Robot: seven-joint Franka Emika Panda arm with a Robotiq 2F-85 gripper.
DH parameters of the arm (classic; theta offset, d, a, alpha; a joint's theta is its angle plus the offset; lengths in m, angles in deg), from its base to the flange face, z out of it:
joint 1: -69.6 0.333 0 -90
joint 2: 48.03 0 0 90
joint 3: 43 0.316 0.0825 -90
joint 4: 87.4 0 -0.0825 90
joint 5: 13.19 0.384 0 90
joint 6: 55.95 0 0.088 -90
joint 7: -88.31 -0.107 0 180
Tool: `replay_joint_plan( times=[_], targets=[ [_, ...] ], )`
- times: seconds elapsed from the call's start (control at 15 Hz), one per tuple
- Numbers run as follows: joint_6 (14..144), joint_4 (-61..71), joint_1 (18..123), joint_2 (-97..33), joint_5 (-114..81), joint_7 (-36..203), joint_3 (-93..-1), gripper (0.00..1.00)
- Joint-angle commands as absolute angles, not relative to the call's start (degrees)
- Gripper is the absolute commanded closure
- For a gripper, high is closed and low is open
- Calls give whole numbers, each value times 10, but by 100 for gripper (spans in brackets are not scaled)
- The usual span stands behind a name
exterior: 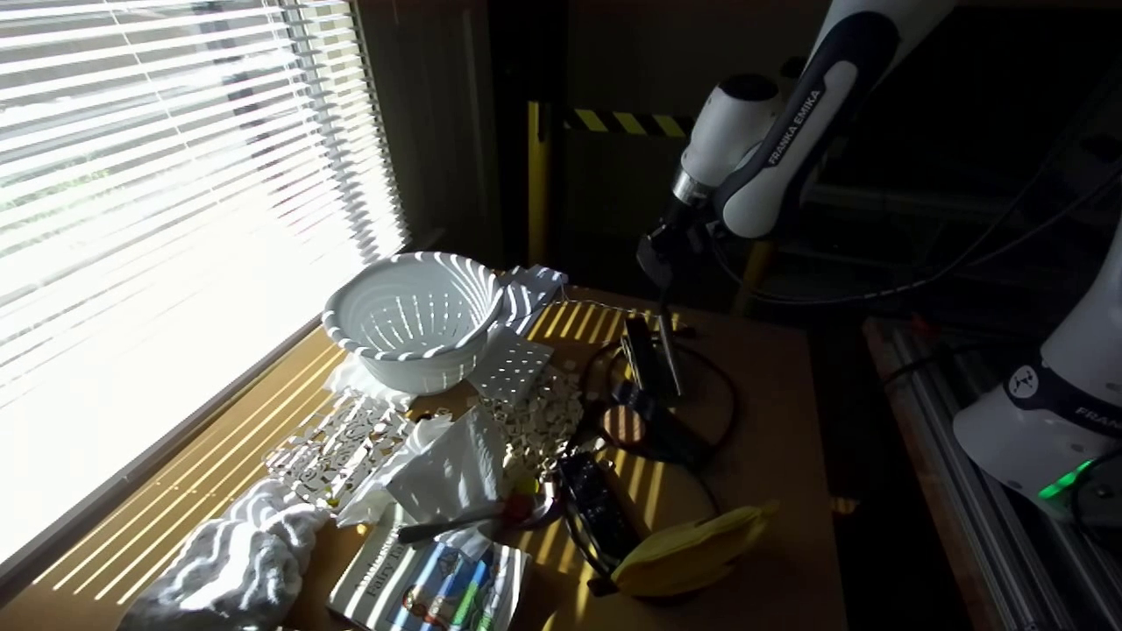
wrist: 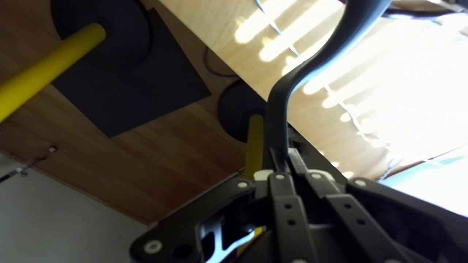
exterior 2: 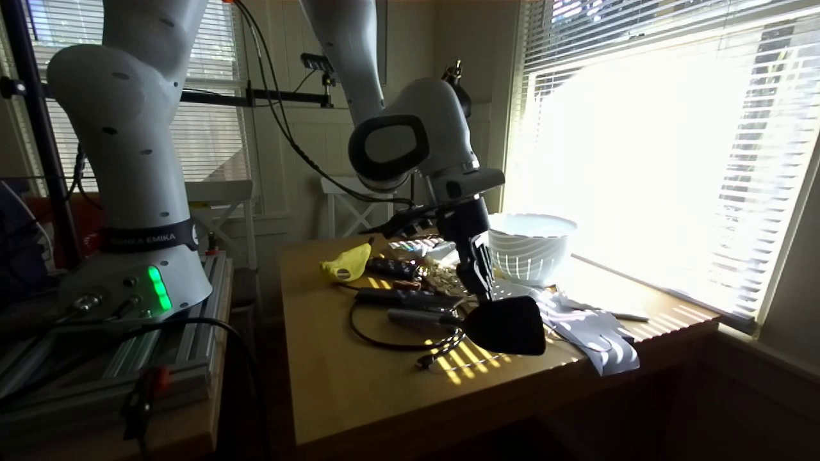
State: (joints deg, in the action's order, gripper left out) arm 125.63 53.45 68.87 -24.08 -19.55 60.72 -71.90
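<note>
Black spatula (wrist: 287,87) was held pinched near its neck in the closed jaws of the gripper (wrist: 289,160), above the table (exterior 2: 346,390) by one edge, its broad blade (exterior 2: 506,328) nearest that edge in an exterior view and its handle (exterior 2: 419,317) pointed back near a looped cable (exterior 2: 400,348); contact of the handle with anything could not be told. Pale colander (exterior 2: 532,253) was noted near the window blinds (exterior: 175,149), with crumpled paper (exterior: 456,473), a book (exterior: 425,578) and a yellow thing (exterior: 692,556) spread on the same table.
</note>
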Motion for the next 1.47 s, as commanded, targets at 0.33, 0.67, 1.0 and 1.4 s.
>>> replay_joint_plan(
  times=[0.33, 0.67, 1.0, 1.4],
  targets=[
    [1353, 574, 362, -277, -291, 752, -379, 99],
    [1358, 477, 150, -104, -439, 775, -201, 99],
    [1250, 393, -67, 55, -546, 868, -40, 99],
    [1011, 366, -157, -27, -286, 972, 26, 43]
  ],
)
